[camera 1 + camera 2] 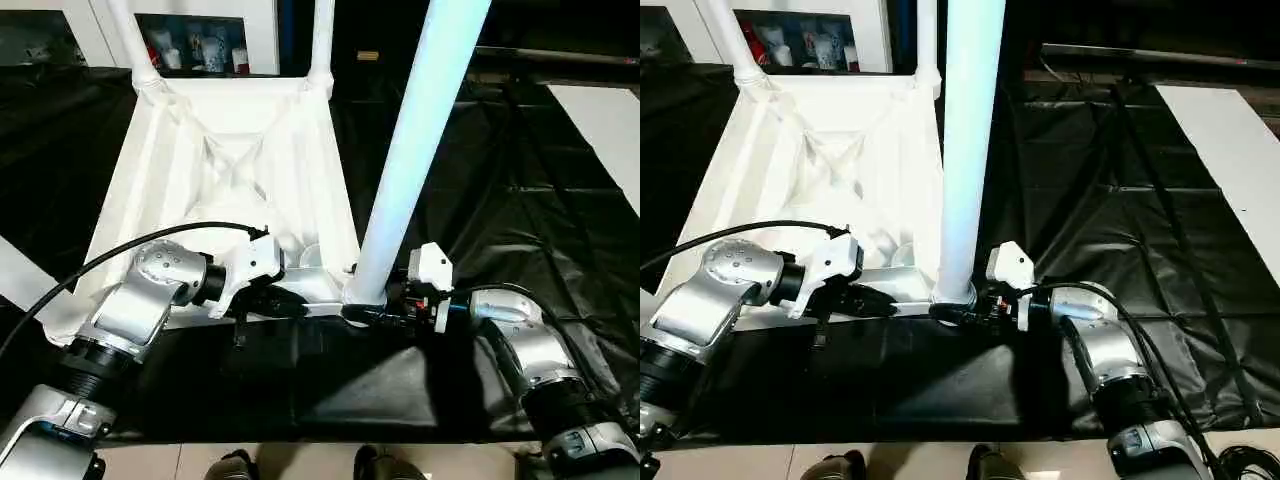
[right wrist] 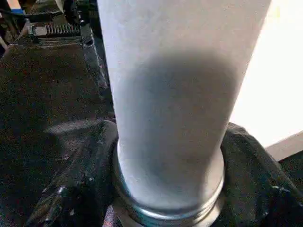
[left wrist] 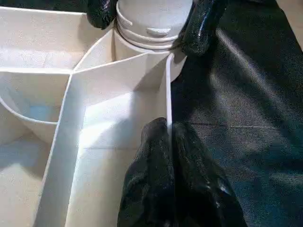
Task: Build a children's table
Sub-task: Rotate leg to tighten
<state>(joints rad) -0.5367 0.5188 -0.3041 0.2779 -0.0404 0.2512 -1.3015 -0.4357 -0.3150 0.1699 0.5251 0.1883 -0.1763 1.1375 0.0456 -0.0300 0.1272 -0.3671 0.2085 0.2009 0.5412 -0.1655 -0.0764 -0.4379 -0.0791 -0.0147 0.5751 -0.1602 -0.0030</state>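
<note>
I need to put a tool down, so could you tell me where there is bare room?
Free: the black sheet between the tabletop and the flat white board. Crowded: the near corner, where the left gripper pinches the rim and the right gripper holds the leg.

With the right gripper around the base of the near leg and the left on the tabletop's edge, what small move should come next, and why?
Probably keep twisting the near leg down into its corner socket. The right gripper clasps its base, a band of the leg's end shows above the socket, so it may not be fully seated. The left gripper pinches the tabletop wall, steadying it.
</note>
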